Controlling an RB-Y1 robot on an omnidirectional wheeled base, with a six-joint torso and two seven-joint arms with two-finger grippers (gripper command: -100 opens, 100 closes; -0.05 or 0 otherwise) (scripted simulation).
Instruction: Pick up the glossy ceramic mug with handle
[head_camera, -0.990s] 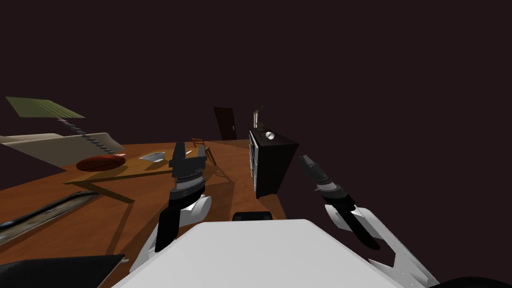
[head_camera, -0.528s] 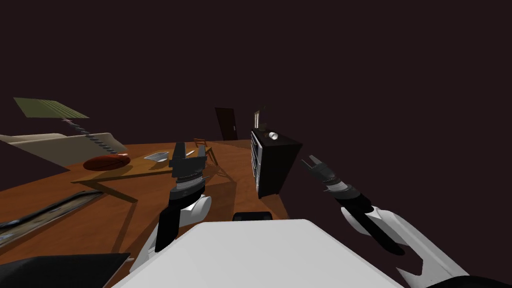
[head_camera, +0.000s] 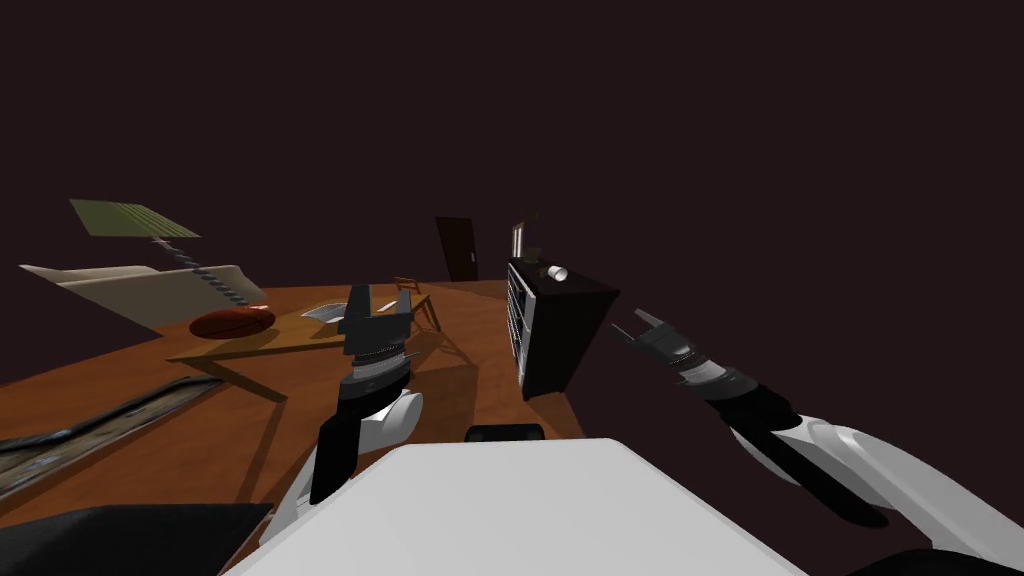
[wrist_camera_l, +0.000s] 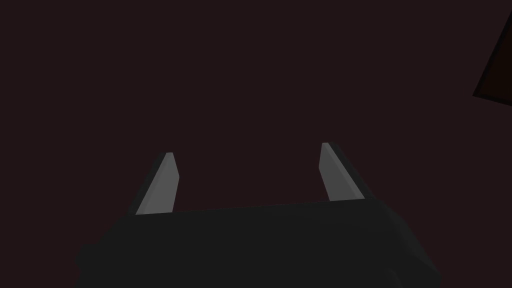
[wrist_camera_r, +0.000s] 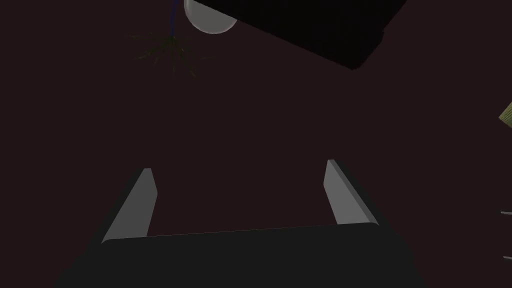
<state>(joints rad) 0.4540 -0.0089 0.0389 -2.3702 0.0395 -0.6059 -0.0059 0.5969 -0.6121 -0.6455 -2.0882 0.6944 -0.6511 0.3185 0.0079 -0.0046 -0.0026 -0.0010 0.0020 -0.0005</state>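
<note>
Since the earlier frames the right arm has swung outward toward the lower right of the head view, and the whole scene has slid slightly rightward, which is the camera's own move. The mug (head_camera: 557, 272), a small pale grey cylinder whose handle cannot be made out, sits on top of a dark cabinet (head_camera: 560, 335) just right of frame centre, nearer that top's near end. In the right wrist view the mug (wrist_camera_r: 209, 20) shows as a pale rounded shape at the upper edge, touching the cabinet's dark top (wrist_camera_r: 300, 30), with a dim green plant (wrist_camera_r: 165, 47) just beside it. The right gripper (head_camera: 632, 322) hangs to the right of the cabinet, well apart from the mug, fingers spread and holding nothing; its wrist view confirms the gap between the fingers (wrist_camera_r: 238, 165). The left gripper (head_camera: 378, 305) stands upright left of centre, fingers likewise parted and empty (wrist_camera_l: 247, 150). Beyond it lies a wooden table (head_camera: 280, 342) bearing a red-brown oval object (head_camera: 230, 322) and a grey tray (head_camera: 330, 312), with a chair (head_camera: 412, 292) at its far end. A dark door (head_camera: 458, 248) stands in the back wall. A brown wooden floor (head_camera: 450, 380) runs beneath. A beige sofa (head_camera: 140, 285) and a green lamp shade (head_camera: 135, 218) occupy the left of the frame.
</note>
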